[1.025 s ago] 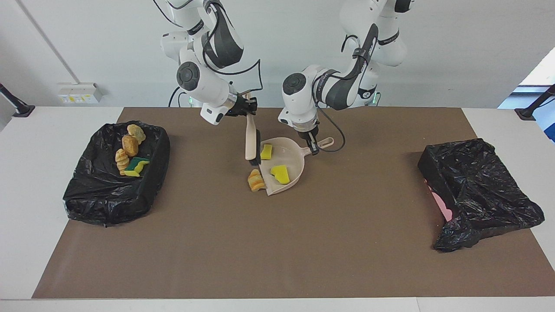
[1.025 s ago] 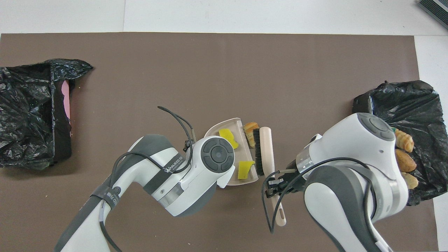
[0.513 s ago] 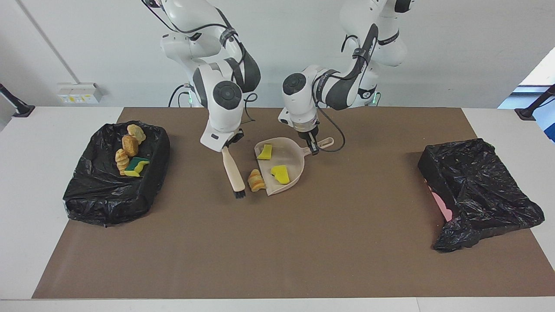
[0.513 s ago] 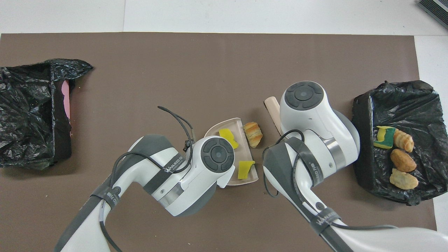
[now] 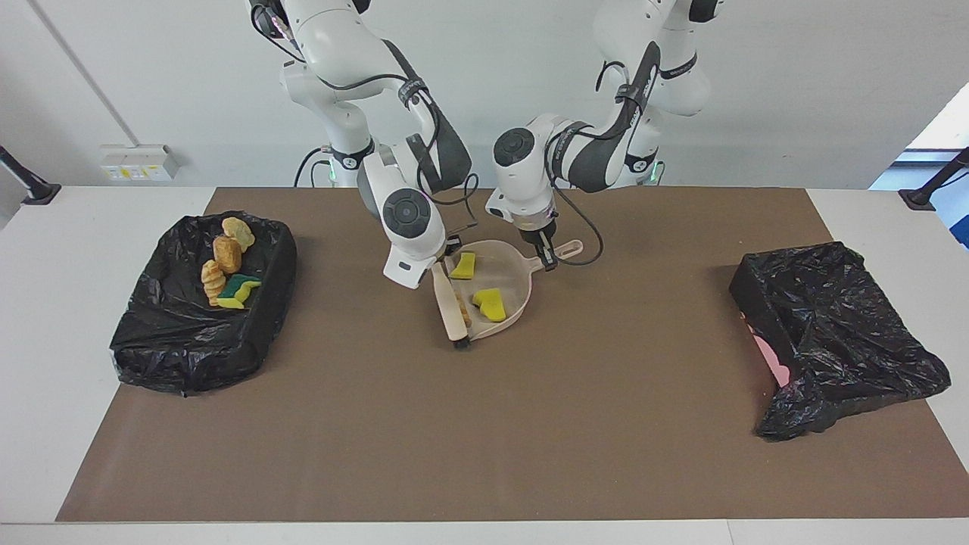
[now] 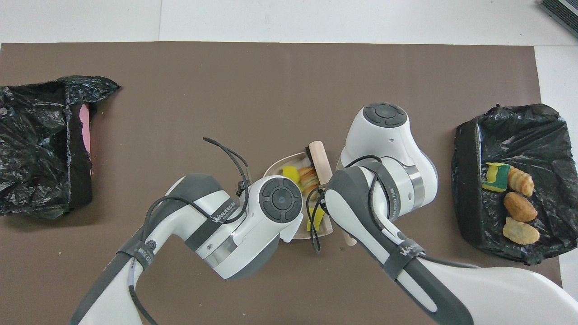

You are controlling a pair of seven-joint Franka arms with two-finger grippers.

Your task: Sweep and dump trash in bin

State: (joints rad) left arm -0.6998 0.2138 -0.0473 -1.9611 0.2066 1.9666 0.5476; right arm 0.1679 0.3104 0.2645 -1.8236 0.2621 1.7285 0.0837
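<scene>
Beige dustpan (image 5: 506, 281) sits mid-mat on the brown mat (image 5: 484, 424); everything below is placed off it.

Left gripper (image 5: 546, 258) is at the dustpan's handle end, on the side nearer the robots, clamped shut on the dustpan handle (image 5: 564, 249). Fingertips meet on it in the facing view; hidden under the arm in the overhead view.

Right gripper (image 5: 441, 263) is at the dustpan's open mouth, toward the right arm's end, closed on the brush (image 5: 453, 306). The brush lies along the mouth edge, bristles facing into the pan.

Trash: two yellow sponge pieces in the dustpan, one (image 5: 462, 266) nearer the robots, one (image 5: 490, 303) farther. A bread-like lump (image 6: 309, 177) sits just inside the mouth, against the bristles, mostly hidden by the brush in the facing view.

Black-bagged bin (image 5: 198, 303), well apart from the dustpan toward the right arm's end, holds three bread lumps (image 6: 519, 206) and a yellow-green sponge (image 6: 495, 177).

Second black bag (image 5: 833, 333), well apart from the dustpan toward the left arm's end, is crumpled, with a pink edge showing. Contents can't be told.
</scene>
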